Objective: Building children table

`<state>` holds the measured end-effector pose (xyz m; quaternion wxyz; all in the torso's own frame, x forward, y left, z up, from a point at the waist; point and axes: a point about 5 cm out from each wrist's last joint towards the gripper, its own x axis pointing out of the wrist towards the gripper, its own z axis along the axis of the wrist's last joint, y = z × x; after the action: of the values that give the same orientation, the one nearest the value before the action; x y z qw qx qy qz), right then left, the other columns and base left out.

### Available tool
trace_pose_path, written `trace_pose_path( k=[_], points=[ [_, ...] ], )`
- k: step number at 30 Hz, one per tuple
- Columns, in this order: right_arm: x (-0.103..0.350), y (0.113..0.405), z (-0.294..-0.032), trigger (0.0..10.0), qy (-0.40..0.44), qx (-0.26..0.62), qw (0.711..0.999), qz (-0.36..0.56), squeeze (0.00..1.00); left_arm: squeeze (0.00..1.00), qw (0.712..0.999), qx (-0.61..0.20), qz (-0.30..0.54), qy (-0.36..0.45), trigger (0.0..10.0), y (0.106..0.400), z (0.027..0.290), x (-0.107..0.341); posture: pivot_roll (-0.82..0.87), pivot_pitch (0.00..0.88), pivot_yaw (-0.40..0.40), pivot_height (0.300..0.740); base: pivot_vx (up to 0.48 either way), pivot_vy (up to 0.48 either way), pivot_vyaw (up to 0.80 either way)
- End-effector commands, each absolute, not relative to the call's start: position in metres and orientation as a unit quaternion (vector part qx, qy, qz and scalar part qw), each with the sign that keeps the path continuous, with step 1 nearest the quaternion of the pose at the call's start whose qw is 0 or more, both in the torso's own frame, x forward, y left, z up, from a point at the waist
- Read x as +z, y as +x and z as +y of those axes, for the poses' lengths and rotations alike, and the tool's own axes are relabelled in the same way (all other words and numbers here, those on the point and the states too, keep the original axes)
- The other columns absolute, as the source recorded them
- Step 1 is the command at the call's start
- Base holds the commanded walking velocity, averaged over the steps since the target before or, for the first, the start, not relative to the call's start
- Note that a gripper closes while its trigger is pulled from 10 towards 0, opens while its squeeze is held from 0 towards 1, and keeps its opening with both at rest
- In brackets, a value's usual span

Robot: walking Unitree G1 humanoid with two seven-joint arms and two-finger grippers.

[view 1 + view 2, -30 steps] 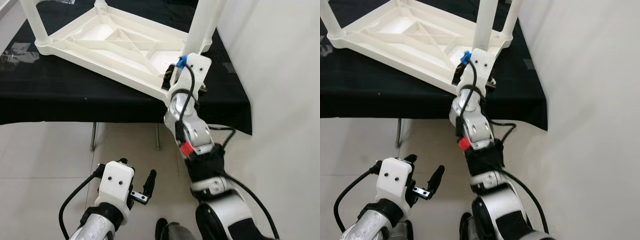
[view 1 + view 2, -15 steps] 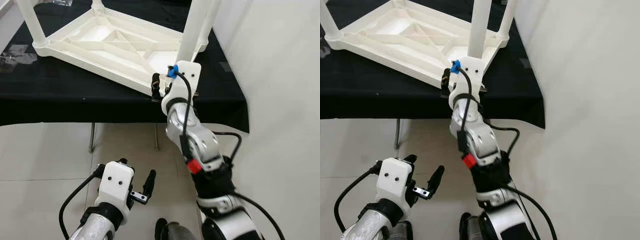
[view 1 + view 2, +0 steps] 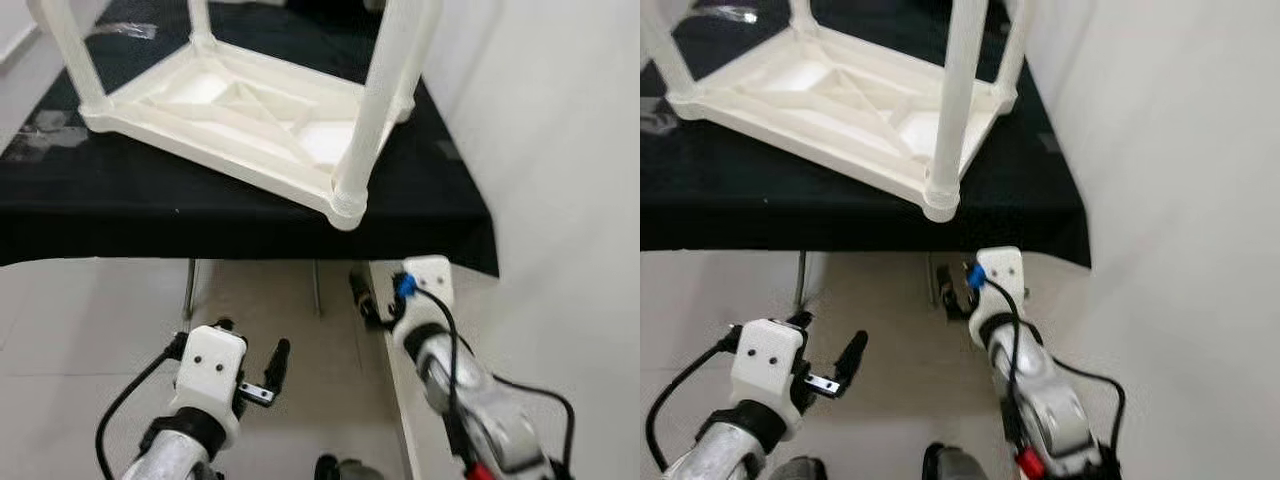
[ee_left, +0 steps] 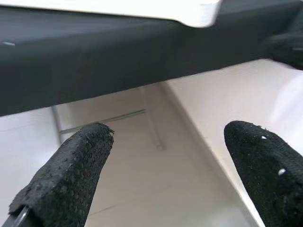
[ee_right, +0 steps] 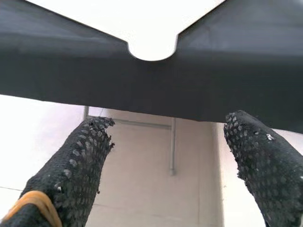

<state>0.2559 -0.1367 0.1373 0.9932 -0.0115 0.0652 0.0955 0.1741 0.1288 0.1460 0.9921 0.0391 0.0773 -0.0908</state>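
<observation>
Children table [image 3: 240,110] upside down on black-clothed work table [image 3: 150,215], legs up. Near-right corner leg [image 3: 372,110] upright at work table's front edge, foot socket overhanging slightly.

Right gripper [image 3: 952,290] below that edge, almost under the corner leg, fingers [image 5: 78,165] spread, holding nothing. Corner lies up and ahead of it; leg's long axis vertical.

Left gripper [image 3: 262,362] lower, off to left, well apart from table, fingers [image 4: 71,182] also parted and empty.

Judgement: right arm nearer; it has just drawn back from the corner leg.
</observation>
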Motion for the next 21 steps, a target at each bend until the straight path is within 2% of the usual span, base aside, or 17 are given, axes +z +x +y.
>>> trace_pose_path(
  k=[1, 7, 15, 21],
  points=[
    [0.140, 0.250, -0.135, 10.0, -0.016, 0.103, 0.993, 0.049, 0.00, 0.00, 0.992, -0.087, 0.086, 0.037, 10.0, 0.175, 0.132, 0.141, 0.10, 0.101, -0.088, 0.740, 0.000, 0.000, 0.00],
    [0.132, 0.238, -0.134, 10.0, 0.009, 0.102, 0.992, 0.067, 0.00, 0.00, 0.992, -0.079, 0.083, 0.044, 10.0, 0.177, 0.135, 0.140, 0.10, 0.060, -0.087, 0.740, 0.000, 0.000, 0.00],
    [0.121, 0.236, -0.133, 10.0, 0.002, 0.107, 0.992, 0.072, 0.00, 0.00, 0.993, -0.075, 0.075, 0.042, 10.0, 0.185, 0.132, 0.136, 0.10, 0.021, -0.088, 0.740, 0.000, 0.000, -0.80],
    [0.115, 0.242, -0.131, 10.0, -0.003, 0.124, 0.990, 0.070, 0.00, 0.00, 0.994, -0.068, 0.073, 0.047, 10.0, 0.193, 0.134, 0.131, 0.10, 0.000, -0.092, 0.740, 0.000, 0.000, 0.00]
  ],
)
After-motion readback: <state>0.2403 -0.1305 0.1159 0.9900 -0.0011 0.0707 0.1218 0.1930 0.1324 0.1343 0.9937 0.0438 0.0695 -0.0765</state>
